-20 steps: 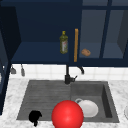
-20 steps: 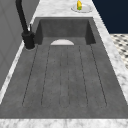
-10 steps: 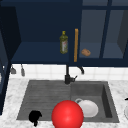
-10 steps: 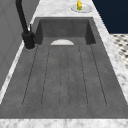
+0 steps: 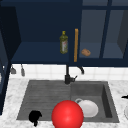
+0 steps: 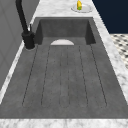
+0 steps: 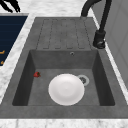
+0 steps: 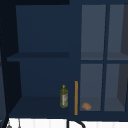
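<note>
Left hand hovers over the near left edge of the sink, fingers curled, holding nothing. Red ball sits just right of it, in front of the white plate in the basin. Right hand at the far right edge over the surface; can't tell its fingers. Bottle stands on the cabinet shelf.

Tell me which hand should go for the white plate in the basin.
Right, probably: the right hand is nearer the plate; the red ball stands between it and the left hand.
</note>
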Robot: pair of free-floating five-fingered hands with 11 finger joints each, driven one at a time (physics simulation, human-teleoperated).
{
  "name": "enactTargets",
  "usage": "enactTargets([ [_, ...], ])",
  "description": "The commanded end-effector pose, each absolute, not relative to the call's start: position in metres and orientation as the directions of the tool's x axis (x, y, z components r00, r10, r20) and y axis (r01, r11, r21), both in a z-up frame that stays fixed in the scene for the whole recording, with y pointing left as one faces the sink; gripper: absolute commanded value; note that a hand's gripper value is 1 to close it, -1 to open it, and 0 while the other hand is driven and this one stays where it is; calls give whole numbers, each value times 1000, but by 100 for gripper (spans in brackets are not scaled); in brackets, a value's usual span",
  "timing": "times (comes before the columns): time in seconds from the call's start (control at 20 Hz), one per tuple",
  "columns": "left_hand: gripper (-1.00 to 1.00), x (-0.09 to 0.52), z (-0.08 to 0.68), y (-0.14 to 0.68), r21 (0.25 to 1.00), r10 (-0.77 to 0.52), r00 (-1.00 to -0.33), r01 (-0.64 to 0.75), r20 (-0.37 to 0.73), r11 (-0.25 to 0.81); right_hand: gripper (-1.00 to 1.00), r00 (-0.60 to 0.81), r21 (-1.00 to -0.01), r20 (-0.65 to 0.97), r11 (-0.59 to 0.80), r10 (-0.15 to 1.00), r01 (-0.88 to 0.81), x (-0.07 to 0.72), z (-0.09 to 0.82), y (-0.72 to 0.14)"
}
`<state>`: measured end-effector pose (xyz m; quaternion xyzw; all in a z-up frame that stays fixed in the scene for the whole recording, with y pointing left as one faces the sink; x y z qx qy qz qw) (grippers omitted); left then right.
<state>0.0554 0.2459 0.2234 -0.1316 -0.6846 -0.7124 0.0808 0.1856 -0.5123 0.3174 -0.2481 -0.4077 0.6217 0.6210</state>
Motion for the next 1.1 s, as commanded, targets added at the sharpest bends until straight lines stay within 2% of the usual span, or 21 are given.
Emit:
enactTargets([
  [0.0,0,55,223,246,954,65,-952,295,298,-50,-100,1,-828,243,208,970,-521,184,325,-511],
  [0.65,0,55,223,246,954,65,-952,295,298,-50,-100,147,-831,172,223,974,-509,179,358,-505],
  [0.8,0,55,223,246,954,65,-952,295,298,-50,-100,100,-851,140,171,985,-497,155,356,-486],
  [0.9,0,55,223,246,954,65,-952,295,298,-50,-100,72,-853,99,122,993,-507,172,358,-489],
  [1.05,0,55,223,246,954,65,-952,295,298,-50,-100,74,-851,98,123,992,-510,164,357,-487],
])
